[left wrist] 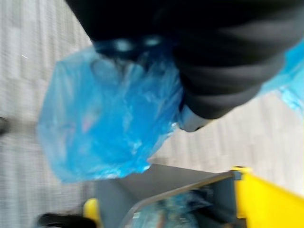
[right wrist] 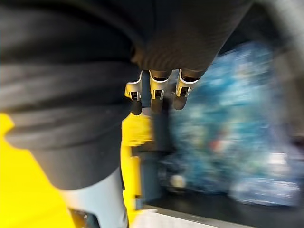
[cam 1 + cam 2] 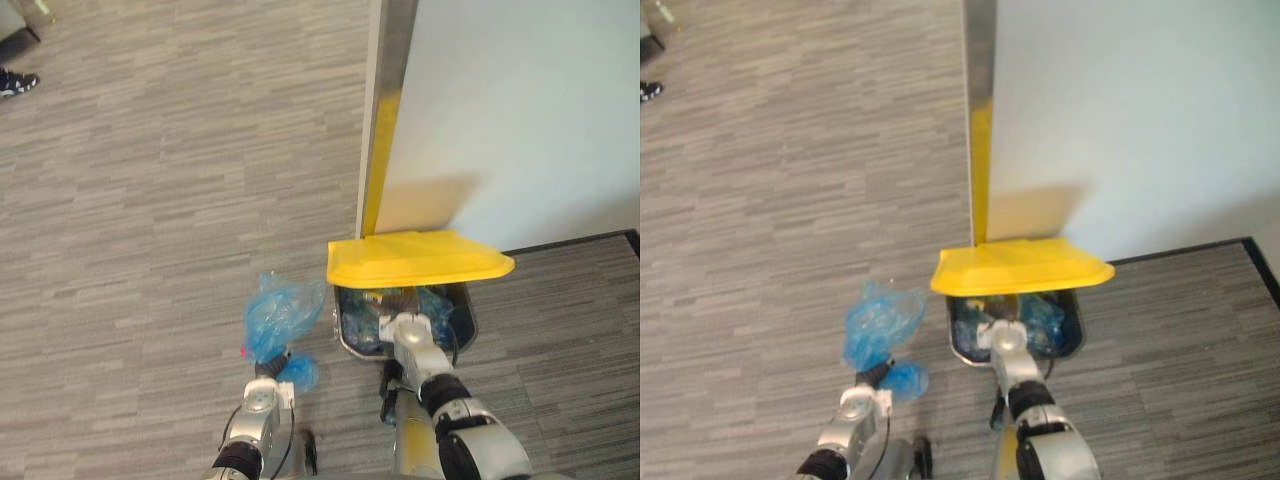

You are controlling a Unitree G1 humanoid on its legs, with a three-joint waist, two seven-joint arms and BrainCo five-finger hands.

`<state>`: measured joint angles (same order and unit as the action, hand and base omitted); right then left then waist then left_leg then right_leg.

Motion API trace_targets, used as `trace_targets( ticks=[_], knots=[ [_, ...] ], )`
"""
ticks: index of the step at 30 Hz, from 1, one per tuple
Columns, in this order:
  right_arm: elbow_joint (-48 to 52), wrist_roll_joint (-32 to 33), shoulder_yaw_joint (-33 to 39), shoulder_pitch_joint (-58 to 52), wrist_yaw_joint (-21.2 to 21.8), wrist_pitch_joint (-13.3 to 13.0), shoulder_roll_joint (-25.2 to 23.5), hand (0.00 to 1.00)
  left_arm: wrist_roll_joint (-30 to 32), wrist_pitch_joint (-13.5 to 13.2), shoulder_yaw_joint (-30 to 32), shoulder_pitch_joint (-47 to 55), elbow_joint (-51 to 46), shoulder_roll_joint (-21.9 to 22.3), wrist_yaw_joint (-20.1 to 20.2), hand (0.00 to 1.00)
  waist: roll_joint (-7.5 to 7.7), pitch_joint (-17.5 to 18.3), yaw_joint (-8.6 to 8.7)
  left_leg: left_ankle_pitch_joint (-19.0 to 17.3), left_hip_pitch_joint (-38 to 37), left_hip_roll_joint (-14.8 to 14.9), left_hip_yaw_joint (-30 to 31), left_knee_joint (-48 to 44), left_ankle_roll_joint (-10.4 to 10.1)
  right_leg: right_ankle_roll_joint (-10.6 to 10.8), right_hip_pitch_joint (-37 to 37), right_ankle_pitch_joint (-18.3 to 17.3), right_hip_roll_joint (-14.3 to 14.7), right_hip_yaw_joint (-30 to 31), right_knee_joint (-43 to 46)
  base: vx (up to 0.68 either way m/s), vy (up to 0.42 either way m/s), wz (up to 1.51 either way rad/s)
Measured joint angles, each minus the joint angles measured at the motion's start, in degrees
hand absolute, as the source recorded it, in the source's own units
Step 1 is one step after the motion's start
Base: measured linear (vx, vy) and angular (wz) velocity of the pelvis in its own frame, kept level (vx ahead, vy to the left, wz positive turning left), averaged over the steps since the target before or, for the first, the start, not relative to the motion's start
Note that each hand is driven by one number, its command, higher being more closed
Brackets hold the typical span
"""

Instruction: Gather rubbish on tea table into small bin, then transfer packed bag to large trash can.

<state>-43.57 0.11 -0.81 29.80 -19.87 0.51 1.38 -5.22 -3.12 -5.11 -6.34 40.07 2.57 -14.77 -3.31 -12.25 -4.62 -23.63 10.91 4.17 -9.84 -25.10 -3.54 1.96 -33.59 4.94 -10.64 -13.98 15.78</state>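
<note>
A crumpled blue rubbish bag (image 3: 283,312) hangs from my left hand (image 3: 266,368), which is shut on its gathered neck; up close the bag (image 1: 109,123) bulges past the dark cover. It hangs just left of the large grey trash can (image 3: 343,330), whose yellow lid (image 3: 415,258) is tilted up at the back of the opening. My right hand (image 3: 405,328) reaches into the can's mouth beneath the lid's front edge. Its fingers (image 2: 154,92) are relaxed and hold nothing. More blue bags (image 2: 228,133) lie inside the can.
A white wall panel (image 3: 500,100) with a metal edge post (image 3: 385,100) stands right behind the can. Grey carpet (image 3: 150,200) stretches to the left. A person's shoe (image 3: 15,82) shows at the far left.
</note>
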Motion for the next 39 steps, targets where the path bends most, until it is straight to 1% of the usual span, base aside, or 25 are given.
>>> trace_targets(
  ticks=[1, 2, 5, 8, 9, 12, 15, 17, 19, 22, 24, 26, 28, 31, 33, 36, 38, 39],
  knots=[
    [0.1, 0.0, 0.1, 2.2, -0.6, 0.0, 1.2, 0.00, -0.9, -0.3, -1.9, 0.4, -1.8, -0.1, -0.2, 1.00, -0.30, -0.2, -0.23, -0.3, 1.3, 0.2, 0.3, -1.2, 0.1, 0.3, -0.7, 0.3, 0.0, -0.1, 0.0, -0.07, -0.117, 0.11],
    [0.1, 0.1, 0.1, 3.4, -1.1, 0.0, 1.6, 0.00, -1.4, -0.4, -3.0, 0.4, -2.9, -0.2, -0.3, 1.00, -0.52, -0.5, -0.29, -0.3, 1.8, 0.3, 0.9, -1.6, 0.0, 0.1, -0.7, 0.4, 0.0, -0.5, 0.0, -0.05, -0.106, 0.18],
    [0.1, 1.1, 1.7, 7.9, -2.1, 0.2, 3.8, 0.00, -1.9, -1.2, -6.7, 0.4, -9.2, -0.2, -1.4, 1.00, -0.52, -0.7, -0.57, -0.2, 4.3, 0.6, 2.2, -2.2, -0.1, -0.1, -2.2, 0.6, -0.2, -1.4, -0.1, -0.01, -0.122, 0.19],
    [0.1, 2.4, 3.0, 13.1, -3.6, 0.7, 5.9, 0.00, -4.0, -1.6, -10.7, 0.4, -16.4, -0.8, -2.1, 1.00, -0.85, -1.6, -0.91, 0.3, 5.3, 1.4, 2.7, -2.0, -1.1, -0.2, -2.9, 0.7, 0.4, -2.0, -0.1, 0.03, -0.091, 0.05],
    [0.1, 2.4, 3.7, 14.3, -3.9, 1.1, 6.3, 0.00, -4.2, -1.7, -12.2, 0.4, -18.4, -1.1, -2.3, 1.00, -0.89, -1.7, -1.19, 0.7, 5.4, 1.7, 2.8, -2.0, -1.8, -0.2, -3.0, 0.7, 0.7, -2.2, -0.1, 0.05, -0.080, 0.00],
    [0.4, 2.4, 5.0, 18.8, -5.2, 1.4, 8.0, 0.00, -5.5, -2.9, -16.5, -0.3, -24.7, -1.5, -2.7, 1.00, -1.09, -2.2, -1.34, 1.1, 6.6, 2.0, 3.1, -2.0, -2.5, -0.2, -3.8, 0.6, 0.8, -2.8, 0.1, 0.05, -0.072, 0.09],
    [0.4, 4.2, 7.2, 23.0, -6.1, 3.0, 9.4, 0.00, -6.4, -3.9, -19.7, -0.5, -30.7, -1.9, -2.9, 1.00, -1.12, -3.1, -1.40, 1.2, 7.3, 2.0, 3.4, -2.1, -2.6, -0.2, -4.7, 0.6, 0.6, -2.8, 0.4, 0.02, -0.045, 0.04],
    [0.4, 4.8, 7.7, 24.1, -6.3, 3.5, 9.9, 0.00, -7.5, -4.0, -21.8, -1.4, -33.1, -2.0, -3.0, 1.00, -1.13, -3.3, -1.42, 1.2, 7.9, 2.0, 4.0, -2.3, -2.7, -0.3, -4.9, 0.6, 0.6, -3.0, 0.5, 0.02, -0.050, 0.10],
    [0.1, 5.0, 9.6, 25.9, -6.6, 4.5, 9.9, 0.00, -8.0, -4.0, -25.2, -2.4, -36.8, -2.3, -3.0, 1.00, -1.14, -3.3, -1.44, 1.3, 8.9, 2.0, 4.4, -2.5, -2.9, -0.2, -5.7, 0.5, 0.5, -3.2, 0.8, 0.02, -0.068, 0.11],
    [-0.5, 5.5, 12.4, 29.1, -7.2, 5.5, 9.9, 0.00, -7.8, -4.5, -28.7, -4.4, -41.6, -2.3, -3.2, 1.00, -1.23, -4.5, -1.42, 1.5, 9.1, 2.1, 4.7, -2.6, -3.3, -0.2, -5.8, 0.5, 0.3, -3.4, 1.0, 0.01, -0.057, 0.05],
    [-1.4, 6.6, 14.1, 30.9, -7.7, 5.5, 10.0, 0.00, -7.7, -5.0, -30.3, -6.3, -42.9, -2.2, -3.8, 1.00, -1.38, -4.9, -1.14, 1.5, 9.6, 2.2, 5.3, -2.6, -3.2, -0.1, -6.0, 0.4, 0.3, -3.8, 1.0, 0.00, -0.084, 0.11],
    [-2.6, 6.7, 14.8, 32.9, -7.8, 5.7, 10.1, 0.00, -7.3, -5.3, -30.5, -7.4, -43.5, -1.9, -4.0, 1.00, -1.38, -4.9, -0.71, 1.7, 10.5, 2.4, 5.8, -2.6, -3.5, -0.1, -6.5, 0.3, 0.3, -4.3, 1.0, 0.00, -0.089, 0.12],
    [-3.4, 6.7, 15.2, 34.4, -7.9, 6.3, 10.1, 0.00, -7.2, -5.3, -30.8, -7.9, -43.5, -1.5, -4.0, 1.00, -1.45, -4.9, -0.57, 1.9, 10.6, 2.8, 5.8, -2.4, -3.9, -0.4, -6.6, 0.2, 0.7, -4.5, 1.0, 0.02, -0.089, 0.02],
    [-3.7, 6.7, 15.4, 35.3, -7.9, 6.3, 10.3, 0.00, -7.3, -5.2, -31.1, -8.9, -42.8, -1.0, -3.9, 1.00, -1.46, -4.9, -0.14, 2.6, 10.6, 3.1, 5.7, -1.6, -4.4, -0.7, -6.8, -0.1, 0.9, -4.8, 1.0, 0.02, -0.089, 0.03],
    [-3.7, 6.7, 15.4, 35.7, -7.9, 6.3, 10.5, 0.00, -7.3, -5.2, -31.1, -10.5, -40.9, -0.5, -3.9, 1.00, -1.46, -4.9, -0.10, 2.7, 10.9, 3.4, 5.7, -1.5, -4.6, -0.9, -7.2, -0.1, 1.2, -4.8, 0.8, 0.02, -0.074, -0.04],
    [-3.7, 6.7, 15.4, 36.8, -7.8, 6.2, 11.4, 0.00, -7.2, -4.7, -31.1, -14.4, -34.5, 0.5, -3.9, 1.00, -1.65, -5.0, 0.10, 2.9, 11.3, 4.1, 5.4, -1.2, -5.0, -1.4, -7.4, 0.2, 2.3, -4.8, -0.8, 0.04, -0.082, -0.11],
    [-1.7, 6.8, 15.3, 37.5, -7.5, 5.9, 12.2, 0.00, -6.4, -3.4, -30.4, -18.6, -28.5, 1.2, -4.1, 1.00, -1.68, -5.0, 0.30, 2.9, 12.4, 4.8, 5.2, -1.1, -5.1, -2.3, -8.2, 0.8, 3.4, -4.7, -2.2, 0.05, -0.078, -0.10],
    [-1.2, 6.8, 15.2, 37.8, -7.4, 5.9, 12.1, 0.00, -5.9, -3.2, -30.2, -19.4, -27.5, 1.2, -4.1, 1.00, -1.68, -5.0, 0.43, 3.0, 12.8, 4.9, 5.1, -1.1, -5.3, -2.3, -8.6, 0.8, 3.5, -4.7, -2.2, 0.04, -0.072, -0.06]
  ],
)
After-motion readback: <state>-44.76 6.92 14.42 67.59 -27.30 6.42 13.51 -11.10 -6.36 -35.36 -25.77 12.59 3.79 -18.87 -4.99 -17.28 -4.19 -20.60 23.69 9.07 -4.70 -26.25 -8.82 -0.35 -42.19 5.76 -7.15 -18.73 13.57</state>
